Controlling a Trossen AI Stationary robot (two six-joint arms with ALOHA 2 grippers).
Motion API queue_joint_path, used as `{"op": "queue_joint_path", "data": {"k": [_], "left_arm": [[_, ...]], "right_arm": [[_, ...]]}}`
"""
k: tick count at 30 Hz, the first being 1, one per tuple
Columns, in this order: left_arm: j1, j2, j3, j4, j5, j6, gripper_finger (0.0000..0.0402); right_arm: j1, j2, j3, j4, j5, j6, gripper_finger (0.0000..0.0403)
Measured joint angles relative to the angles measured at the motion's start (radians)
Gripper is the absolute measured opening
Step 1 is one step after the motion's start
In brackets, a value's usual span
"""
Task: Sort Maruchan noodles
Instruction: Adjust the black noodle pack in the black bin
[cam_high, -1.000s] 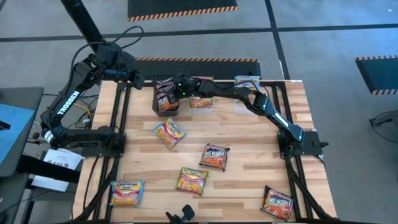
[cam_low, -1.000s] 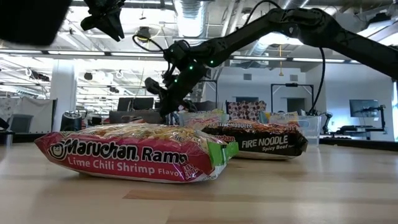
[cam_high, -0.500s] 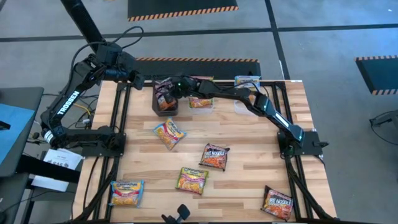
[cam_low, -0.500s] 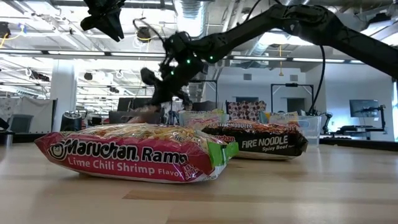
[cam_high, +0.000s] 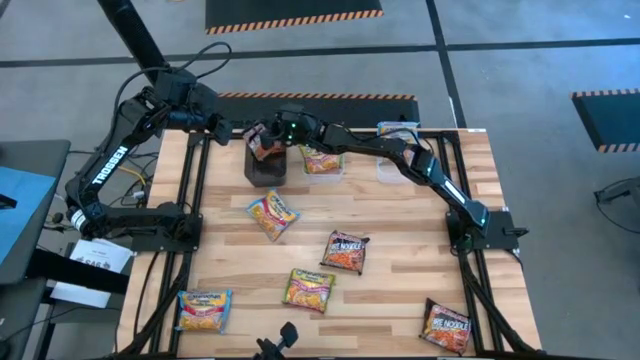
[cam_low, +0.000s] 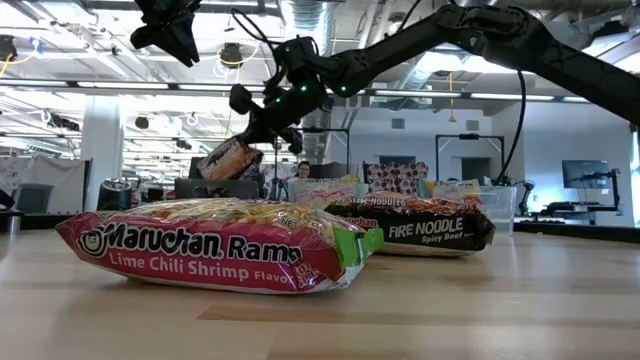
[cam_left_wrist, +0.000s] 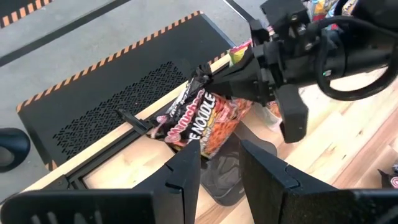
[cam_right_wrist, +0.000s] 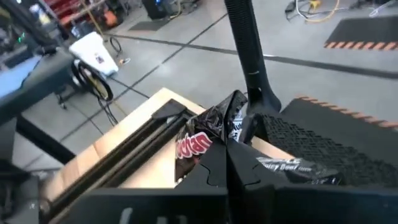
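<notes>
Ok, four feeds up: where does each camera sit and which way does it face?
High: overhead, straight down on the table; both arms show.
Low: table height, looking across past a Lime Chili Shrimp packet; arms enter from above.
Left wrist: past the left gripper, toward the right gripper.
Right wrist: past its own fingers.
Low and both wrists share the held dark packet.

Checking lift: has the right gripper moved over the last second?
Yes. The right gripper rose above the black tub, lifting a dark packet out.
</notes>
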Motion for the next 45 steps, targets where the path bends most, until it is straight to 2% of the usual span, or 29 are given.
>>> {"op": "queue_joint_path", "data": {"k": [3, 7, 16, 24, 32, 36, 40, 45], "left_arm": [[0.0, 0.0, 0.0, 0.0, 0.0, 0.0, 0.0096], [0.0, 0.0, 0.0, 0.0, 0.0, 0.0, 0.0096], [0.0, 0.0, 0.0, 0.0, 0.0, 0.0, 0.0096], [0.0, 0.0, 0.0, 0.0, 0.0, 0.0, 0.0096], [0.0, 0.0, 0.0, -0.003, 0.001, 0.0, 0.0096], [0.0, 0.0, 0.0, -0.044, 0.002, 0.003, 0.0096], [0.0, 0.0, 0.0, -0.065, 0.025, 0.039, 0.0096], [0.0, 0.001, 0.0, -0.068, 0.101, 0.054, 0.0096]], "right_arm": [[0.011, 0.003, -0.001, 0.027, 0.031, 0.03, 0.0004], [0.033, 0.002, 0.0, -0.019, 0.108, -0.037, 0.0004], [0.047, 0.002, 0.0, -0.06, 0.115, -0.075, 0.0048], [0.003, 0.002, 0.0, -0.15, -0.028, 0.044, 0.0082], [-0.018, 0.002, 0.0, -0.127, -0.069, 0.112, 0.0146], [-0.027, -0.003, 0.0, -0.132, -0.148, 0.119, 0.0171], [-0.047, -0.039, 0.0, -0.131, -0.239, 0.119, 0.0183], [-0.084, -0.117, 0.0, -0.164, -0.254, 0.084, 0.0179]]}}
